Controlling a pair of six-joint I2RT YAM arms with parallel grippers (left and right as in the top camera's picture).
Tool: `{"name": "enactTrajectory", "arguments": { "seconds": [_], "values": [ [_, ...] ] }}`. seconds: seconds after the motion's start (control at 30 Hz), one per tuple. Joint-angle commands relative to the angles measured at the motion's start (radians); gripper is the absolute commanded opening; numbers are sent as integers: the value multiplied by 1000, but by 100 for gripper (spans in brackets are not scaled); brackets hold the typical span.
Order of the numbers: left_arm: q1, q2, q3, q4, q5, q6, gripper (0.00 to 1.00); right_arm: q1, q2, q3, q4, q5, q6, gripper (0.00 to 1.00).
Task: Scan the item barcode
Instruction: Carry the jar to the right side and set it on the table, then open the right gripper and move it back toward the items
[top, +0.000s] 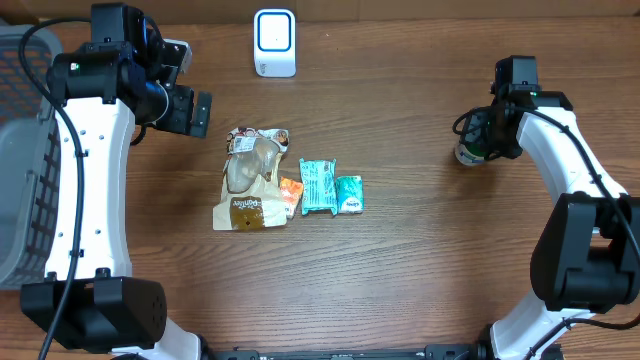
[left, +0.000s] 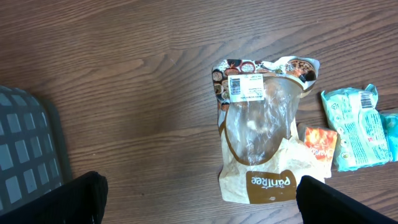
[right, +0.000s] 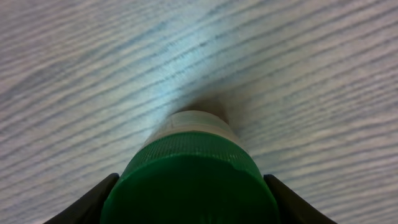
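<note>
a brown wood-grain table (top: 400, 270) — near its middle lie a tan-and-clear bag (top: 253, 180), a small orange packet (top: 290, 192) touching the bag's right edge, a teal packet (top: 318, 186) and a smaller teal packet (top: 349, 194) just beside it. a white scanner (top: 274, 42) sits at the far edge, a green-capped bottle (top: 468, 152) stands well apart on the right, and a grey basket (top: 20, 180) is at the left.

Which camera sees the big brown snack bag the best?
The left wrist view: the bag is big and close there, enough to show its white label. Overhead shows the whole bag, but small. The right wrist view shows only a bottle, no bag.
</note>
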Motion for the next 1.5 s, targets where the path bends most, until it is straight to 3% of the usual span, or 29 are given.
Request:
{"name": "enactTrajectory", "arguments": {
  "seconds": [0.0,0.3,0.5,0.7,0.9,1.03,1.23,1.47],
  "values": [
    [2,2,9,-2,10,11,100,0,-16,1,-13,32,3,39],
    [2,2,9,-2,10,11,99,0,-16,0,-30,69,3,46],
    [2,2,9,-2,10,11,99,0,-16,1,-50,68,3,73],
    [2,2,9,-2,10,11,100,0,-16,40,-81,57,4,82],
    [2,2,9,-2,10,11,100,3,-16,225,-249,-18,4,88],
    [2,2,9,-2,10,11,100,11,-16,394,-412,-160,4,100],
    [2,2,9,-2,10,11,100,38,-16,488,-523,-451,12,100],
    [2,2,9,-2,10,11,100,130,-16,365,-506,-475,12,98]
  ]
}}
